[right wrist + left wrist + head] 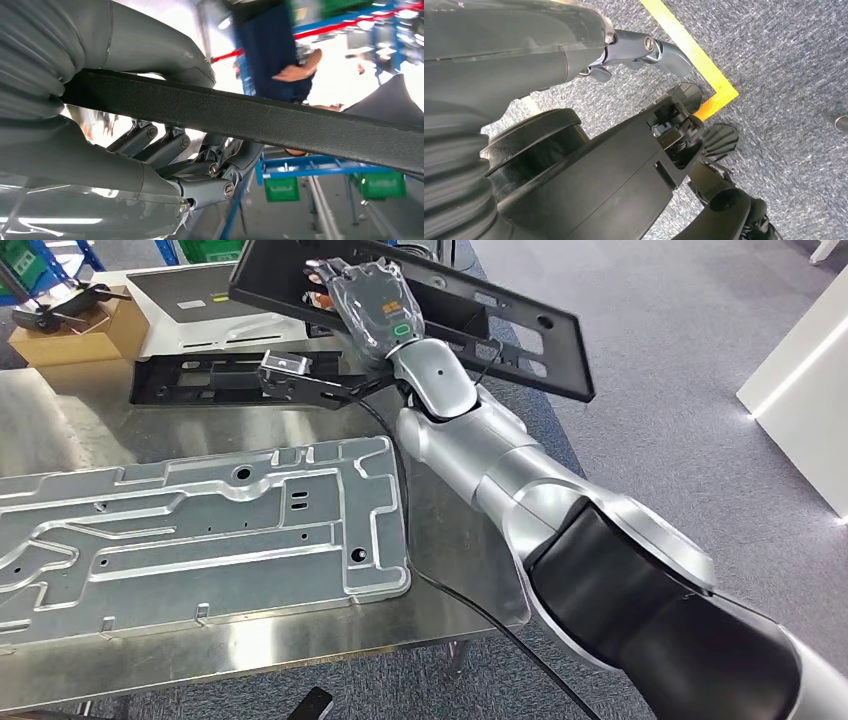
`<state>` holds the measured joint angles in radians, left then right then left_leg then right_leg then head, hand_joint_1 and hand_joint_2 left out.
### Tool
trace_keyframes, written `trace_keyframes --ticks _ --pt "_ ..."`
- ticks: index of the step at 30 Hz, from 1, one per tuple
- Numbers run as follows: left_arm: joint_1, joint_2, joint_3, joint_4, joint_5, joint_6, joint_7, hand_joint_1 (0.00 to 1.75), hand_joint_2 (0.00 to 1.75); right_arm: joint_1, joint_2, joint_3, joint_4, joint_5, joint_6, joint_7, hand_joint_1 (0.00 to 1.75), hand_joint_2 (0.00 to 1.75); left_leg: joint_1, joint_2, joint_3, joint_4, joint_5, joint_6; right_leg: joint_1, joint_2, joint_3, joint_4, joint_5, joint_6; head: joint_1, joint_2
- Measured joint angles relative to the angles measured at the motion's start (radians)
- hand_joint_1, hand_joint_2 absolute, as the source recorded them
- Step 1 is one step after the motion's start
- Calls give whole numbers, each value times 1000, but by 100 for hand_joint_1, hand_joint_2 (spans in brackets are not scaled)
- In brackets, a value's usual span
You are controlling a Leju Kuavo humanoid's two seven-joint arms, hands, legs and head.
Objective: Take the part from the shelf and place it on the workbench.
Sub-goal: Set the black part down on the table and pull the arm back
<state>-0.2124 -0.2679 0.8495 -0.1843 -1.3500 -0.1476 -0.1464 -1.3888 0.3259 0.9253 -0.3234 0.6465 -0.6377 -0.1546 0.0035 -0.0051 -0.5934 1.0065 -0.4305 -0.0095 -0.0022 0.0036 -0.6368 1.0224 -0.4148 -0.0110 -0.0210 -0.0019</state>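
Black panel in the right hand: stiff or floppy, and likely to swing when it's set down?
The black panel looks stiff: held near one side, it spans straight with no visible sag. It is probably light for its size, being thin and full of cutouts. The right hand grips it off-centre, thumb on one face and fingers on the other, so it may pivot or tip.

A stamped metal panel (pixel 200 530) lies flat on the surface (pixel 60 410), at its near left. Behind it lies a slotted frame (pixel 200 380). A cardboard box (pixel 75 335) sits at the far left corner. The right hand (pixel 375 310) holds the part (pixel 520 335) above the far right edge, apparently clear of the surface.
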Motion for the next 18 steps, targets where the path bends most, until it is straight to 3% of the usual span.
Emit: trace_keyframes --ticks 4,10,14,18 --pt "-1 0 0 0 -2 0 0 0 175 41 9 -60 -88 -232 -28 -67 175 175 0 0 0 0 0 0 0 0 0 0 0 0 0 0" --pt "-1 0 -1 0 -5 -6 0 0 175 54 12 -69 -169 -645 -44 -171 175 175 0 0 0 0 0 0 0 0 0 0 0 0 0 0" --pt "-1 0 -2 0 -6 -11 0 0 175 54 12 -69 -176 -816 -44 -232 175 175 0 0 0 0 0 0 0 0 0 0 0 0 0 0" --pt "1 0 -2 0 -8 -14 -2 0 175 54 12 -67 -166 -862 -49 -257 175 175 0 0 0 0 0 0 0 0 0 0 0 0 0 0"
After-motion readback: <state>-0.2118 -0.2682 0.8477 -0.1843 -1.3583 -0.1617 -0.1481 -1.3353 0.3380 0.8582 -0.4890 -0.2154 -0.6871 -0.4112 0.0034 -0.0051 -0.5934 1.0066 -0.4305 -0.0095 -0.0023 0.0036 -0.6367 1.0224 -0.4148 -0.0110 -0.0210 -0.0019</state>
